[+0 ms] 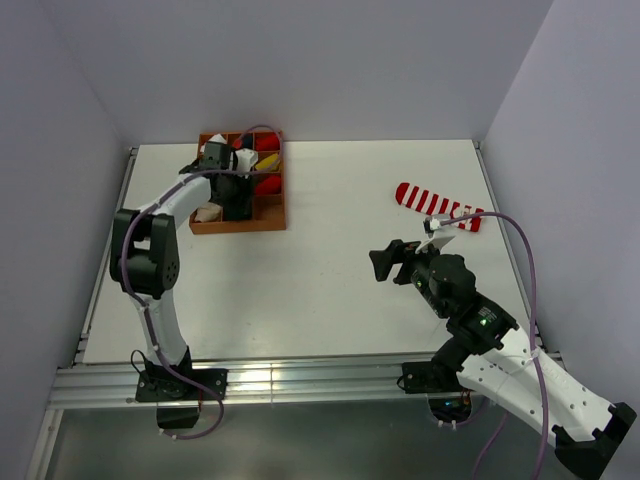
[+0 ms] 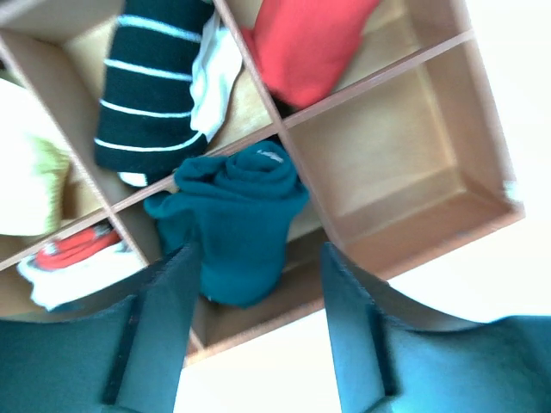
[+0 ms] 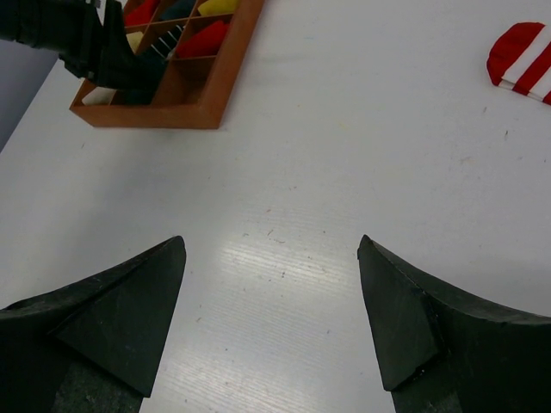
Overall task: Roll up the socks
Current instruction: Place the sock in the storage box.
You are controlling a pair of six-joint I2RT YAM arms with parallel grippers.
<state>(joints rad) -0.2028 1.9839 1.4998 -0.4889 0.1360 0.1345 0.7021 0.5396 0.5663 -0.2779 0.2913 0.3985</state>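
A red-and-white striped sock [image 1: 437, 208] lies flat on the right side of the white table, its red end showing in the right wrist view [image 3: 521, 56]. A dark teal-green sock [image 2: 245, 215], rolled into a bundle, sits in a front compartment of the wooden divided box [image 1: 240, 226]. My left gripper [image 1: 238, 190] hovers just over that compartment, open, with its fingers either side of the roll [image 2: 261, 251] and not pressing it. My right gripper [image 1: 385, 262] hangs open over bare table [image 3: 271, 249], well left of the striped sock. The beige sock is in the box.
The box [image 2: 392, 73] also holds a black bundle with white stripes [image 2: 151, 86], a red bundle [image 2: 310, 43], a pale yellow one [image 2: 26, 163] and a red-and-white one [image 2: 73, 258]. One front cell [image 2: 405, 163] is empty. Grey walls stand close on three sides.
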